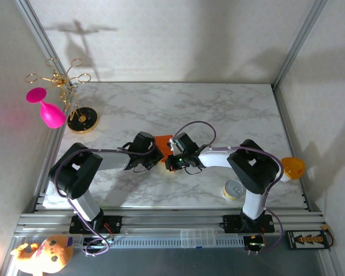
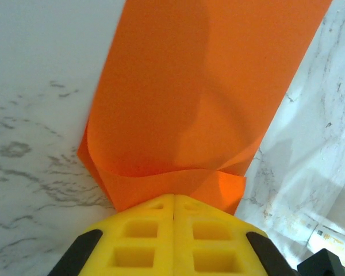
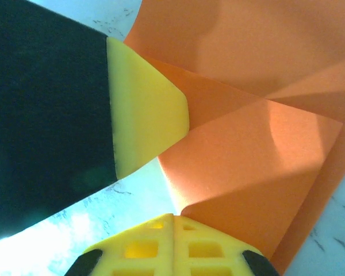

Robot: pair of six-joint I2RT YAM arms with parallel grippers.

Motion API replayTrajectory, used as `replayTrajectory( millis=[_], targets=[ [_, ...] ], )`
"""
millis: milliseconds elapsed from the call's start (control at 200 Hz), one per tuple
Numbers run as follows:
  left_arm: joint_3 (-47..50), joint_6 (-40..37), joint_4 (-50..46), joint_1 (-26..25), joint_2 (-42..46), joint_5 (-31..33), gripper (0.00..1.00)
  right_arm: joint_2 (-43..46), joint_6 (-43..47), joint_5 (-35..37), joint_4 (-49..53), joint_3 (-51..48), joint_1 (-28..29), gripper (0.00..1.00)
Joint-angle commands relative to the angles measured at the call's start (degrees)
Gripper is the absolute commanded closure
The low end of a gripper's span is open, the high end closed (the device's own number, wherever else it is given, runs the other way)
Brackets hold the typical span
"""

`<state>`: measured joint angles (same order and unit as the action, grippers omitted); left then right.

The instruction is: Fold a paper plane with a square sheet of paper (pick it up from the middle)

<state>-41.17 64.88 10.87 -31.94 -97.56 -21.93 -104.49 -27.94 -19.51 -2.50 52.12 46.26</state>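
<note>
Left pincer [image 2: 173, 201] closed, pinching folded orange sheet [image 2: 184, 103] at near edge; right pincer [image 3: 173, 217] closed on sheet corner.

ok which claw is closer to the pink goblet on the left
left. the left claw sits mid-table, between the pink goblet and the orange paper sheet; the right claw is across the sheet, farther off

- Thin orange square sheet of paper [image 1: 163, 141]: mid-table on the white marble table [image 1: 230, 109], between left gripper [image 1: 153, 156] and right gripper [image 1: 173, 161].
- Gold wire rack [image 1: 80, 118]: far left of the table; pink plastic goblet [image 1: 46, 109] to its left.
- Small yellow metal can [image 1: 233, 189]: near right, beside the right arm's base.
- Orange-yellow cup [image 1: 291, 167]: beyond the table's right edge.
</note>
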Motion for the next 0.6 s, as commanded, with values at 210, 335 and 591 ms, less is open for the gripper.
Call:
replayTrajectory(
  millis=[210,335,591],
  targets=[
    [-2.1,-8.1,-1.3,1.1,4.0,0.6,0.89,-2.1,-1.3,0.2,1.2,-1.6,-0.8,1.0],
    [-0.7,-10.2,-0.5,1.8,4.7,0.2,0.88,-2.6,-1.4,-0.1,1.4,-1.4,-0.9,1.0],
    [0.4,-13.2,-0.5,2.8,3.6,0.6,0.88,-3.4,-1.4,-0.3,2.4,-0.6,-1.0,1.0]
  ],
)
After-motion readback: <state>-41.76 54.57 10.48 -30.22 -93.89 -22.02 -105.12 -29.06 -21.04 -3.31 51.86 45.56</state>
